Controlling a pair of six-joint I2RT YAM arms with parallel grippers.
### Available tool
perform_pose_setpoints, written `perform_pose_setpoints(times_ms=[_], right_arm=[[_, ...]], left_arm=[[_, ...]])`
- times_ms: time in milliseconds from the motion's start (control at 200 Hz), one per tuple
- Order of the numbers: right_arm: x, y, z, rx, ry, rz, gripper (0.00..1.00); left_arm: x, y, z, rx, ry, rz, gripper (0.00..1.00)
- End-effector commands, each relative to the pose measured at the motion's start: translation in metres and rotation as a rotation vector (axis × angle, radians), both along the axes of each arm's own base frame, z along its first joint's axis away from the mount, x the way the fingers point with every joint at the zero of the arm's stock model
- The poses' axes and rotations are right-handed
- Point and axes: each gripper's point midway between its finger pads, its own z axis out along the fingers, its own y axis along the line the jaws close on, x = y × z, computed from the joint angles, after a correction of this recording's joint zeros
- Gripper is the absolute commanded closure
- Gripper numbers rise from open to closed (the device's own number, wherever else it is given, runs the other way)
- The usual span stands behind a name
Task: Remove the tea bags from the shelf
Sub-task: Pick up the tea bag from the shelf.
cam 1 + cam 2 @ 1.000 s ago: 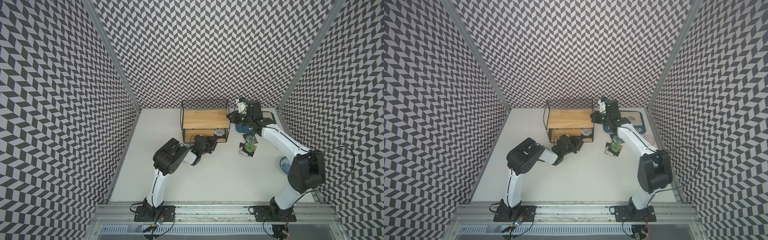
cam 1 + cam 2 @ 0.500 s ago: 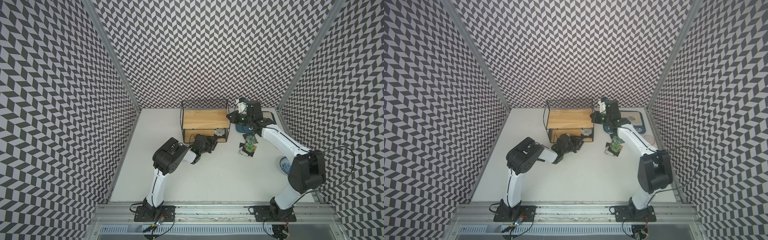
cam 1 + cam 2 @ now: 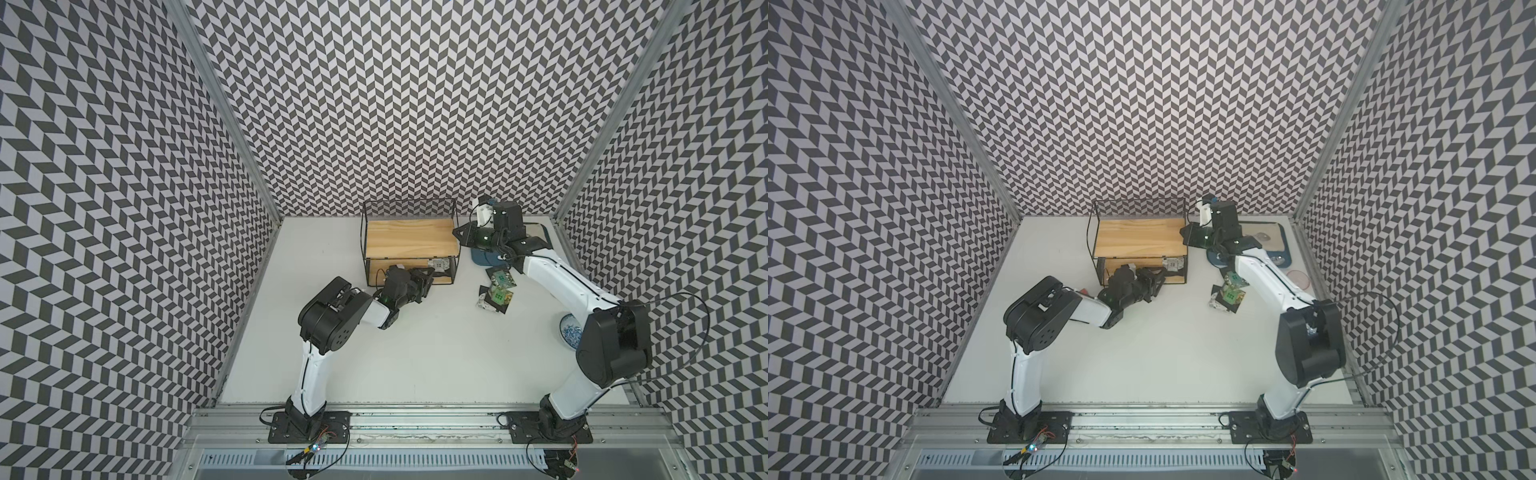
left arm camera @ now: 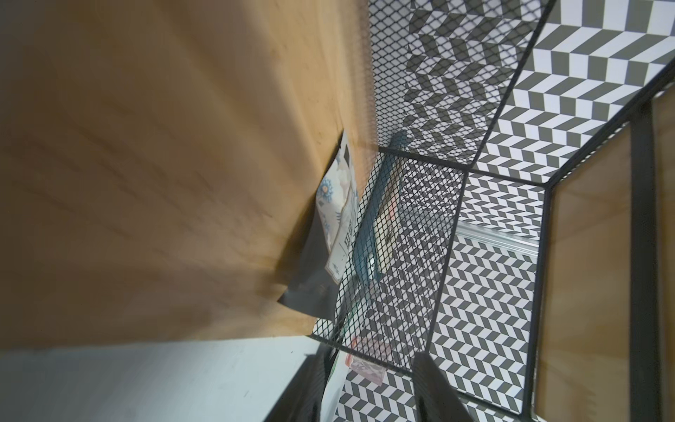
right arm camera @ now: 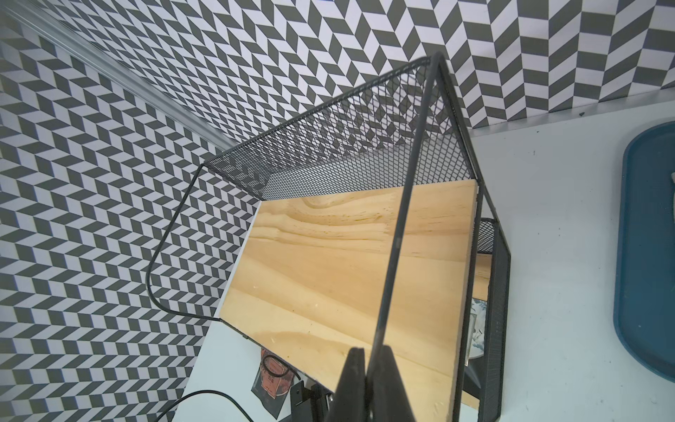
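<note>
My left claw (image 3: 428,279) is poked into the lower tier of the shelf (image 3: 409,239), low over the bottom board. Its fingers (image 4: 434,387) stand spread, with nothing pinched between them. Ahead of them, untouched, lies the white tea bag (image 4: 338,219). It sits on the bottom board at the shelf's right end, one edge riding up against the mesh side panel (its black backing shows at the nearer corner). From above, that white tea bag (image 3: 1172,262) shows as a pale square just under the front edge of the upper board.

My right claw (image 5: 370,349) is pressed together on the shelf's thin black wire frame at the upper right front corner. The wire runs straight in between the two pads.

Off the shelf, a heap of tea bags (image 3: 496,291) lies on the white table (image 3: 415,353) to the shelf's right, beside my right forearm and near the blue tray (image 5: 643,255); green faces are up. One orange-red tea bag (image 5: 272,380) lies flat on the table by the shelf's left front corner (a black cable loops over it).
</note>
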Motion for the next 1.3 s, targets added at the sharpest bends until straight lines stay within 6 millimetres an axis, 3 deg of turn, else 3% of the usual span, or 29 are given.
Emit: perform_pose_setpoints(times_ms=[0,431,761,961,1162,1297], right_arm=[[-0.032,-0.004,-0.069,-0.07,0.248,0.023,1.0],[-0.03,-0.003,-0.07,-0.069,0.248,0.025,1.0],[-0.03,-0.002,-0.068,-0.065,0.245,0.03,1.0],[-0.031,-0.002,-0.067,-0.061,0.243,0.033,1.0],[-0.031,-0.002,-0.066,-0.06,0.242,0.034,1.0],[-0.031,-0.002,-0.066,-0.058,0.24,0.032,1.0]], left_arm=[[0.009,-0.001,-0.009,0.023,0.003,-0.006,0.55],[0.01,-0.003,-0.025,0.072,0.041,-0.016,0.54],[0.019,0.003,-0.025,0.073,0.032,0.011,0.54],[0.022,0.001,-0.038,0.096,0.049,0.005,0.56],[0.023,0.002,-0.043,0.109,0.051,0.009,0.62],[0.025,0.004,-0.046,0.128,0.049,0.02,0.74]])
